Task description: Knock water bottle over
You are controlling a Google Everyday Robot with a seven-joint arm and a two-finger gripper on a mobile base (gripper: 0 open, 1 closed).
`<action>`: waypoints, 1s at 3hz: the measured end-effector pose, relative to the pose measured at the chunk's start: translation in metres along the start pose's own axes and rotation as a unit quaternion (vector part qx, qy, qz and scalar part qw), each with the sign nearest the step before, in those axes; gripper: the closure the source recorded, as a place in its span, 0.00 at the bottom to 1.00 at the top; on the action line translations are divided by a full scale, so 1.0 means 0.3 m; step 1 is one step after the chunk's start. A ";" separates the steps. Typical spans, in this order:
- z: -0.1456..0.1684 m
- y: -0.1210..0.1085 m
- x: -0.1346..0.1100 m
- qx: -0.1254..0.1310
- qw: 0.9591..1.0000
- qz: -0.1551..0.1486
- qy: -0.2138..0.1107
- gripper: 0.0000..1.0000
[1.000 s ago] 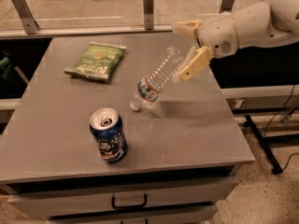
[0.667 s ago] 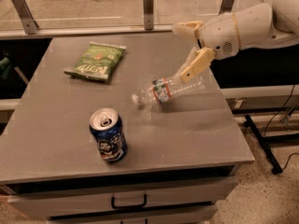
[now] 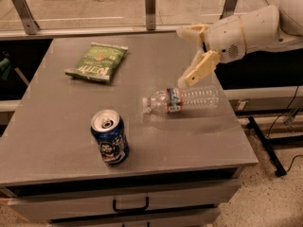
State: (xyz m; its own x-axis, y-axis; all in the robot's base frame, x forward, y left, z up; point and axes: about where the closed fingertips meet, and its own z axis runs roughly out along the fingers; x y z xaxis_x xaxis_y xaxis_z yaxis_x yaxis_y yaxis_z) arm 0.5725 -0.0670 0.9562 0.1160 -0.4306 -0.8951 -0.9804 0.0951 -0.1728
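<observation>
The water bottle (image 3: pixel 182 99) lies on its side on the grey table (image 3: pixel 57 126), right of centre, with its white cap pointing left and its base to the right. It is clear ribbed plastic with a white, blue and red label band. My gripper (image 3: pixel 188 56) hangs just above and behind the bottle's right part, at the table's right side. Its cream fingers (image 3: pixel 200 68) are spread wide and hold nothing. The lower finger ends a little above the bottle, apart from it.
A blue soda can (image 3: pixel 109 137) stands upright near the table's front, left of the bottle. A green chip bag (image 3: pixel 97 61) lies flat at the back left. The table's right edge is close to the bottle's base. A drawer handle (image 3: pixel 130 205) shows below the front edge.
The bottle was tilted and falling a second ago; now it lies flat on the table. My gripper stays in about the same place, above it.
</observation>
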 end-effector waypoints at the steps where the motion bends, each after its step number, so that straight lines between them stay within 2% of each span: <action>1: -0.111 -0.079 0.028 0.050 0.999 0.000 0.020 0.00; 2: -0.322 -0.229 0.029 0.152 0.986 -0.009 0.074 0.00; 3: -0.583 -0.328 0.011 0.273 0.947 -0.017 0.167 0.00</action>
State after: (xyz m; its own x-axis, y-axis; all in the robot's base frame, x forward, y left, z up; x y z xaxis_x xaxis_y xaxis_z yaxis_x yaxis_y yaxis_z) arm 0.6414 -0.2349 1.0421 -0.0003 -0.6927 -0.7213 -0.7374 0.4874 -0.4677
